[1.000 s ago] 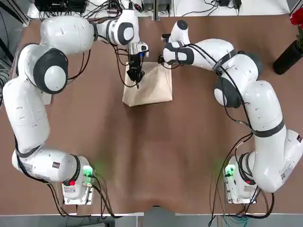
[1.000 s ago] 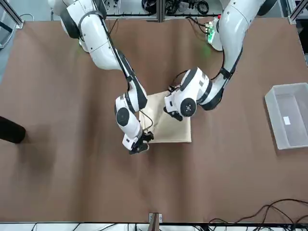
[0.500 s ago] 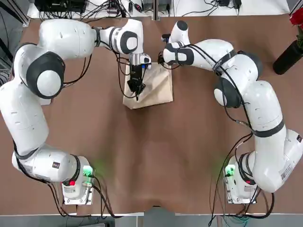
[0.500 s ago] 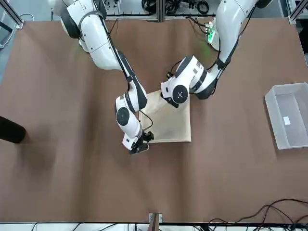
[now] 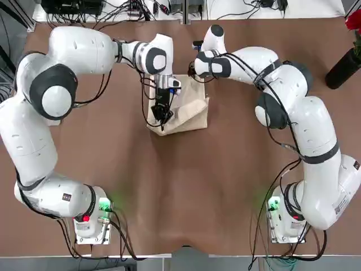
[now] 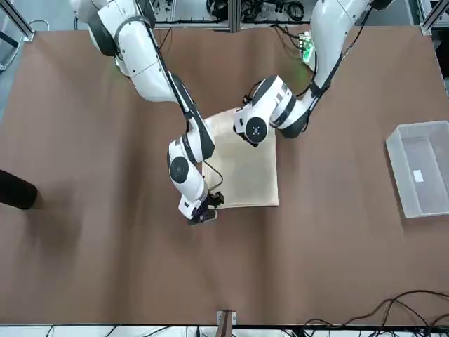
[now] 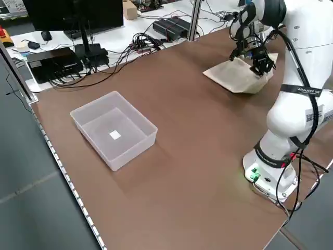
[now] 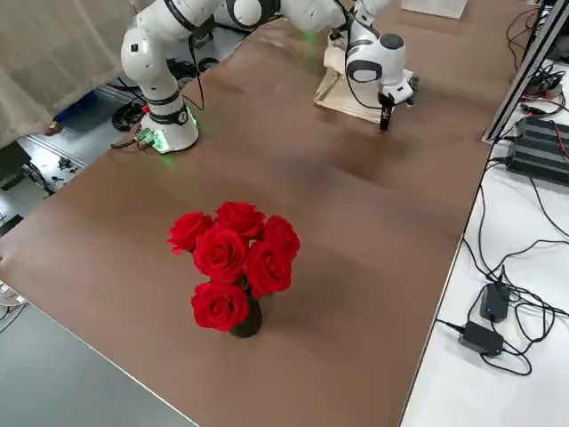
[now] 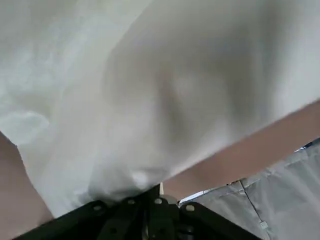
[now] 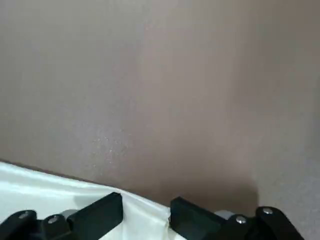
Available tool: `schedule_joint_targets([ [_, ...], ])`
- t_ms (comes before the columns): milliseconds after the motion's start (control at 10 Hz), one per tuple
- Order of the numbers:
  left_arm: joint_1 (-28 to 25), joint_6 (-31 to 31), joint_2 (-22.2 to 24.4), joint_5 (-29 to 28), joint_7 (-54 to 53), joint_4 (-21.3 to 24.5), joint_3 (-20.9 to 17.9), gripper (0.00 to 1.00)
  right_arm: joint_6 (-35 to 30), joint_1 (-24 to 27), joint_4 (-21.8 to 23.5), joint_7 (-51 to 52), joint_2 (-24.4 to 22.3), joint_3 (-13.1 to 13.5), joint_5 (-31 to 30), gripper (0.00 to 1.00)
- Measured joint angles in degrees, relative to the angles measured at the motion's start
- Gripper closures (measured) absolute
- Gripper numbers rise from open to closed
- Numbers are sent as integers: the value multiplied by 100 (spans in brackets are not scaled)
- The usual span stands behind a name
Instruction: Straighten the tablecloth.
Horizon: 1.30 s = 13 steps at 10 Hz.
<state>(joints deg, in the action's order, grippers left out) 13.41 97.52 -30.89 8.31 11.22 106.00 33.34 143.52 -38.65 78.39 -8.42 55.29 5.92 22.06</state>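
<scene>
The cream tablecloth (image 5: 189,110) lies folded on the brown table's far middle, also seen in the front view (image 6: 249,175). My left gripper (image 5: 162,114) is shut on a layer of it near the cloth's left near corner; in the left wrist view the fabric (image 9: 165,90) fills the picture above the closed fingers (image 9: 152,192). My right gripper (image 5: 193,72) stands at the cloth's far corner, pointing down (image 6: 200,215). Its fingers (image 10: 100,212) are apart, with the cloth's edge (image 10: 145,212) lying between them.
A clear plastic bin (image 6: 394,168) sits toward the table's left edge (image 7: 132,151). A dark vase of red roses (image 8: 236,267) stands at the far right (image 5: 343,68). Cables and equipment line the table's far edge.
My left gripper has drawn back toward the arms' bases with the cloth layer in it, shifting and bunching the fabric's near side. The right gripper has stayed at the far corner.
</scene>
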Motion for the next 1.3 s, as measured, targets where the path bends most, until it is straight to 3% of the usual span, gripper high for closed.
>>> schedule_joint_targets([
  [400, 235, 0, 0, -1, 147, 76, 2, 97, 5, 0, 2, 0, 0, 0, 0, 49],
  [700, 324, -39, 0, -1, 259, 128, 2, 86, 10, -1, 5, 0, 0, 0, 0, 49],
  [1200, 315, -278, 2, -1, 260, 147, 0, 12, 27, -2, 12, 0, 4, 0, 0, 47],
  [1300, 285, -274, 15, -1, 263, 66, -7, 6, 36, -2, 13, 0, 6, 1, 0, 46],
])
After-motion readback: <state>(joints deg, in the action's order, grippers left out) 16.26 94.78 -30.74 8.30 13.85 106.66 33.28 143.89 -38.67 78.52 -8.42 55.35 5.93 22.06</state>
